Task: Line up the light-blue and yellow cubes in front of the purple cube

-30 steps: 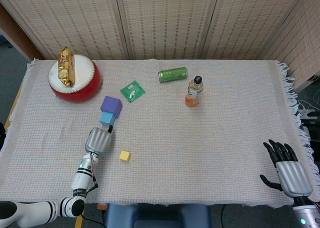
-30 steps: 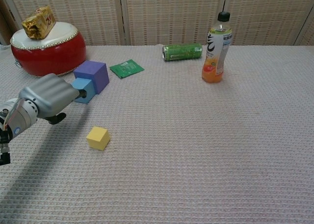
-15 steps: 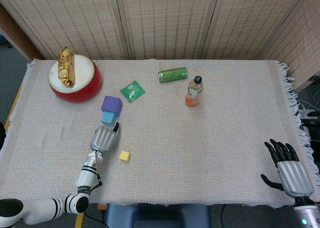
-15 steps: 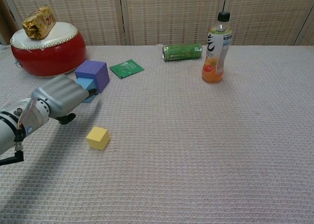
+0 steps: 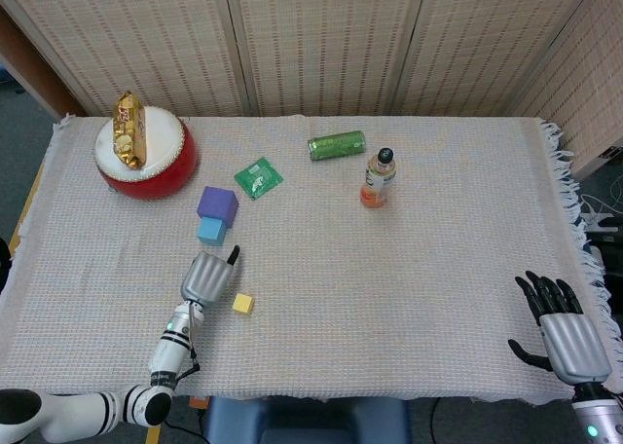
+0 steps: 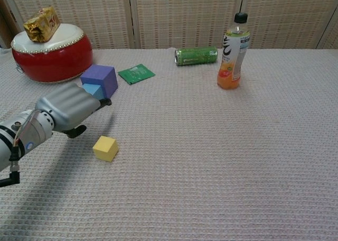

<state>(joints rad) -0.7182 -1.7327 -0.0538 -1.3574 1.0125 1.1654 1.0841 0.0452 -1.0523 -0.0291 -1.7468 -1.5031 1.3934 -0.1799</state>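
Bottle [image 6: 233, 52] label unreadable, left hand [image 5: 208, 277] empty — beside yellow cube [image 5: 242, 304]

A red drum [image 5: 146, 156] stood at the far left of the woven cloth [image 5: 409, 269], with a gold foil packet [image 5: 128, 129] lying on its white top. A flat green sachet [image 5: 258, 177] lay to the right of the drum, and further right a green can [image 5: 337, 145] lay on its side. Near the can, on its near side, stood an upright bottle of orange drink [image 5: 377, 178] with a black cap.
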